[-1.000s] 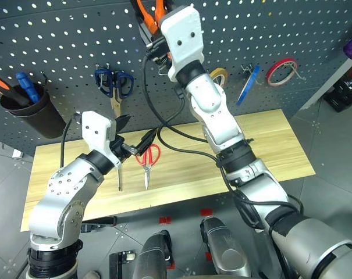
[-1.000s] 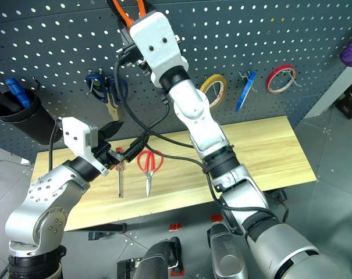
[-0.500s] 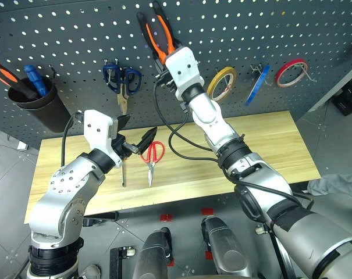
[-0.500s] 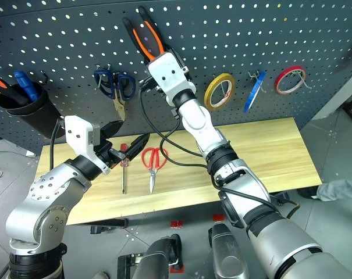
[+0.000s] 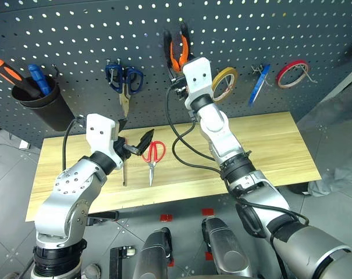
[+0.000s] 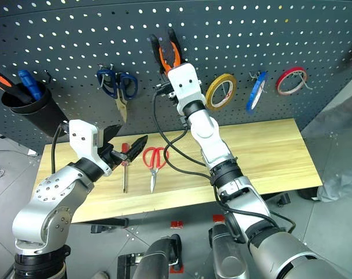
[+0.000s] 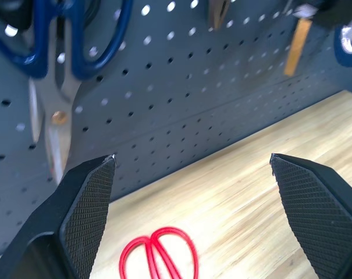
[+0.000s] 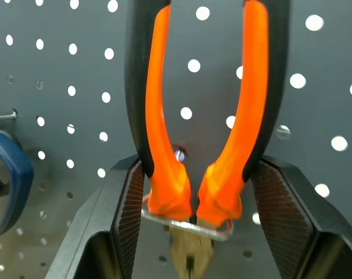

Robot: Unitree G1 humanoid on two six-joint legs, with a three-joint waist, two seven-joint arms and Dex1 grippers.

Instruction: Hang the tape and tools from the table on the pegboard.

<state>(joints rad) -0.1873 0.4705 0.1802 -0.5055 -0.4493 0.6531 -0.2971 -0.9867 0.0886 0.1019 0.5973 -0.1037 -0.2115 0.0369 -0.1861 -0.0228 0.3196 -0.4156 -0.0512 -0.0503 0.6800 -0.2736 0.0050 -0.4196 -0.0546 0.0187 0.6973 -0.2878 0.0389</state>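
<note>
head views high, wrist views close

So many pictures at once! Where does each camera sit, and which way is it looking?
Left eye and right eye views: on the robot's head, looking forward and down at the table and pegboard; both arms show.
Left wrist view: on the left arm's wrist, looking between the open left gripper at the red-handled scissors and blue-handled scissors.
Right wrist view: on the right arm's wrist, facing the pegboard; the right gripper is open around the pliers.
Shared: the red-handled scissors lie in the head and left wrist views.
</note>
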